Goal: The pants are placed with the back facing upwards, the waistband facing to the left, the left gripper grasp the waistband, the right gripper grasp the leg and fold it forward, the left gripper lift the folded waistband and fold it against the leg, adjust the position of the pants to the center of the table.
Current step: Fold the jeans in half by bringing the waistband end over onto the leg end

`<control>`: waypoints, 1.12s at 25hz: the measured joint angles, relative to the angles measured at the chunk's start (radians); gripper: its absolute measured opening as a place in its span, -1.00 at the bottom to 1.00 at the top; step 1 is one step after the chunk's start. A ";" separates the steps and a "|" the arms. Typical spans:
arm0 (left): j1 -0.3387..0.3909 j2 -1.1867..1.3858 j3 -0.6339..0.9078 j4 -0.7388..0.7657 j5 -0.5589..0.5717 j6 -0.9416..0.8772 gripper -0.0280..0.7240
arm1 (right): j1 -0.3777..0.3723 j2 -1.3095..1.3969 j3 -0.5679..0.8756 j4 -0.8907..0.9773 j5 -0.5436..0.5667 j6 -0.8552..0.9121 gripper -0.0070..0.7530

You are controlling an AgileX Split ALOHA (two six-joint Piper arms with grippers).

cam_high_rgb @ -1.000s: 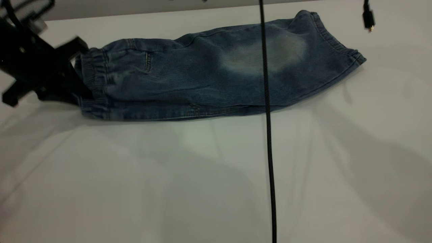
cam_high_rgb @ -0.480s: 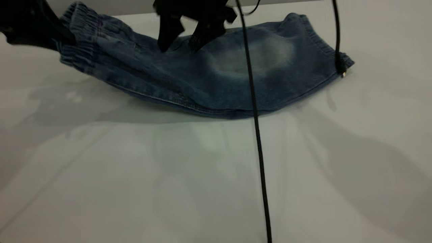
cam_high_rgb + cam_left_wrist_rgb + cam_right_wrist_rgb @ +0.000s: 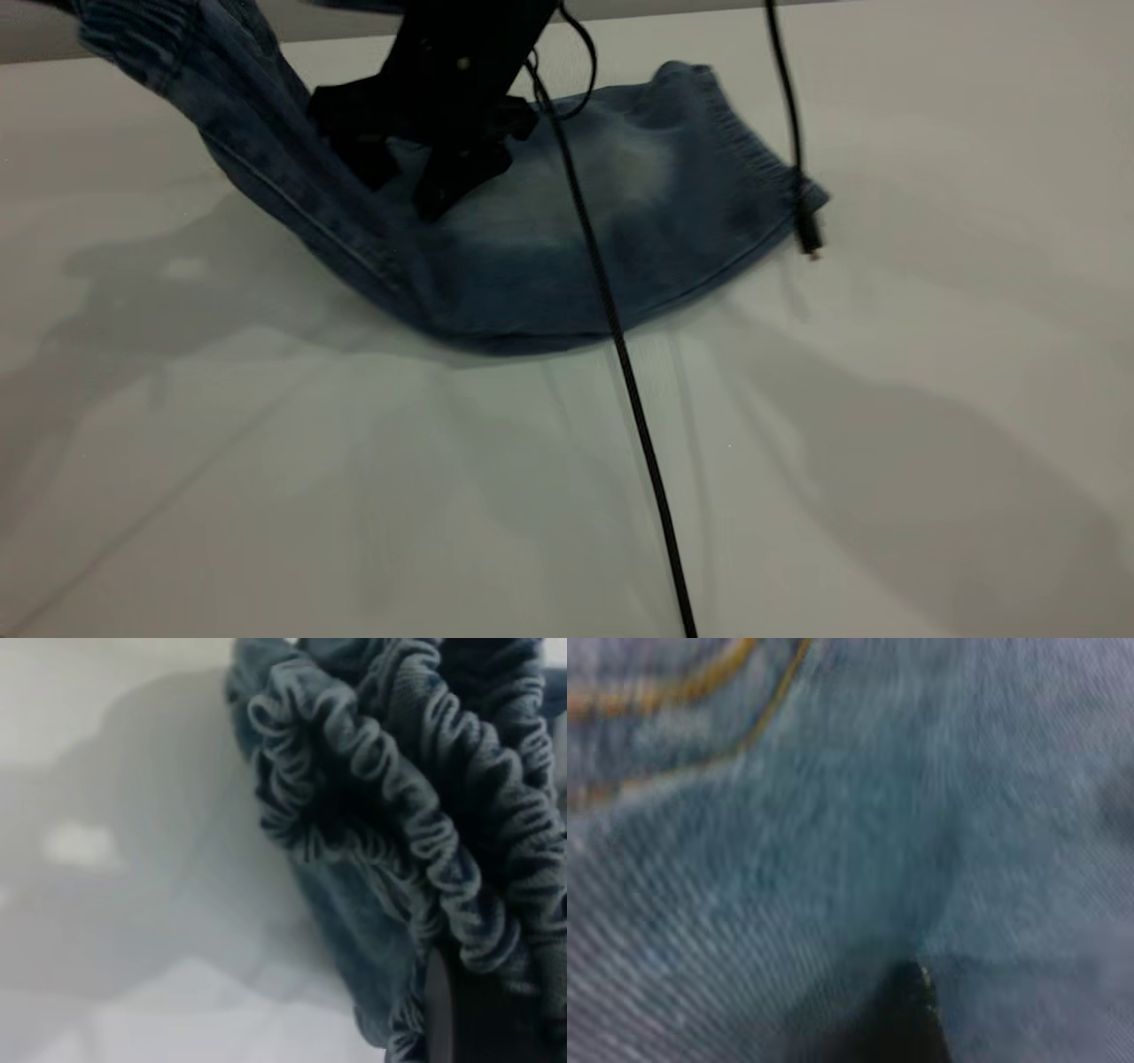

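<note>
White table (image 3: 886,443), faded blue pants (image 3: 532,266), ruffled waistband (image 3: 425,842) raised

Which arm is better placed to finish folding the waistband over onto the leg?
Left. Its end effector holds the waistband lifted above the table, while the right end effector hovers open just above the leg.

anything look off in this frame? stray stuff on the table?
Two black cables hang across the scene; one crosses the pants, the other's plug dangles at the leg hem and might snag there. Otherwise nothing is spilled or damaged.
</note>
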 joint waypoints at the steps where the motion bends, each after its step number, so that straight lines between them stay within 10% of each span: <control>1: 0.000 -0.002 0.000 0.015 0.003 0.000 -0.57 | -0.004 -0.007 0.000 -0.005 0.013 0.000 0.32; 15: -0.046 -0.006 0.000 0.056 0.036 0.022 -0.57 | -0.105 -0.018 0.002 -0.279 0.079 0.081 0.32; 28: -0.224 -0.003 -0.003 0.003 -0.181 0.018 -0.57 | -0.085 -0.023 0.001 -0.172 0.119 0.052 0.32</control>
